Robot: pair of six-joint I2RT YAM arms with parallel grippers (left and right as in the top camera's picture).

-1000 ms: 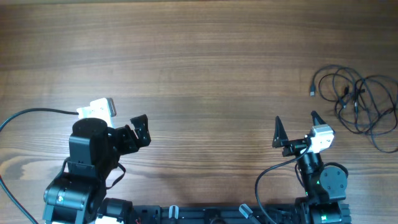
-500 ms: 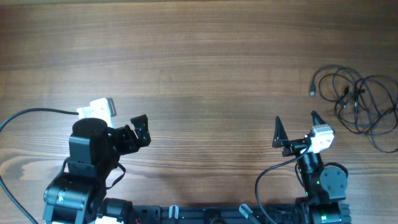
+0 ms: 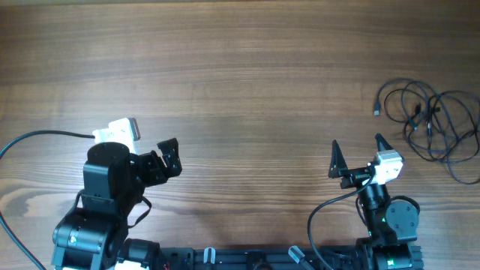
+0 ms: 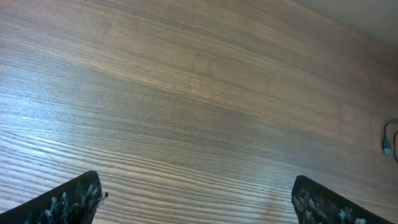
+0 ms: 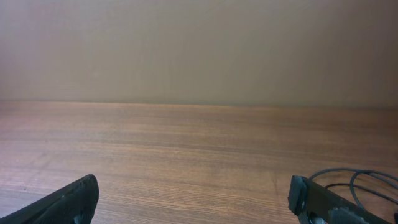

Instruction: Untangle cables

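The cables (image 3: pixel 439 124) lie in a loose tangle of thin black loops at the table's right edge, with a small silvery plug tip (image 3: pixel 376 112) at their left. Part of the loops shows in the right wrist view (image 5: pixel 364 180), and one plug at the right edge of the left wrist view (image 4: pixel 389 147). My right gripper (image 3: pixel 357 155) is open and empty, near the front edge, below and left of the tangle. My left gripper (image 3: pixel 169 155) is open and empty at the front left, far from the cables.
The wooden table (image 3: pixel 240 75) fills the view. A thick black wire (image 3: pixel 37 136) runs from the left arm to the left edge. The arm bases stand along the front edge.
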